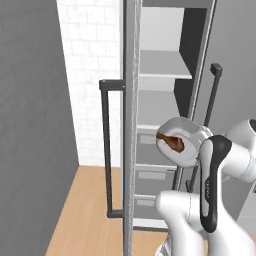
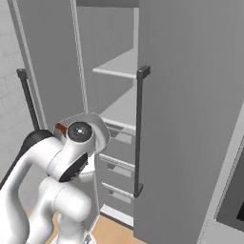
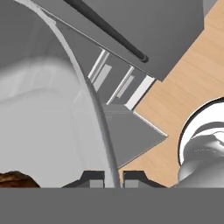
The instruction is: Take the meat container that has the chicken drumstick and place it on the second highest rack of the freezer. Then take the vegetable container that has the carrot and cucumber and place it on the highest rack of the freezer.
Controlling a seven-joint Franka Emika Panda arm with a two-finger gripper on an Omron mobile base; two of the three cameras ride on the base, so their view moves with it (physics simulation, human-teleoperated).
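**Inspector:** Item under carriage: the meat container [image 1: 186, 141], a pale round dish, held up in front of the open freezer [image 2: 190, 95] and tilted on its side. The chicken drumstick [image 1: 172, 142] lies inside it against the wall. The container stands level with the drawers [image 2: 116, 164], below the shelves, and is not yet inside the cabinet.

**Clerk:** And the gripper?

**Inspector:** The gripper [image 3: 113, 178] is pinched narrow on the container's rim; the hand view shows the thin rim running straight down between the two finger tips. The grip looks sound.

**Clerk:** Step in hand?

**Inspector:** In my judgement, the first of the two: carrying the meat dish to the second highest rack [image 2: 121, 110]. The next move calls for raising the dish above that shelf's front edge, levelling it so the drumstick does not roll out, then reaching inward between the two open doors.

**Clerk:** Differences between views?

**Inspector:** The left base view shows the drumstick and the dish's open mouth; the right base view shows mainly the arm's end joint and the dish's back, with a sliver of reddish brown at its left. The right view shows the highest rack [image 2: 119, 66] and the one below it plainly. The hand view alone settles the grip and shows the wood floor [image 3: 192, 83] beneath.
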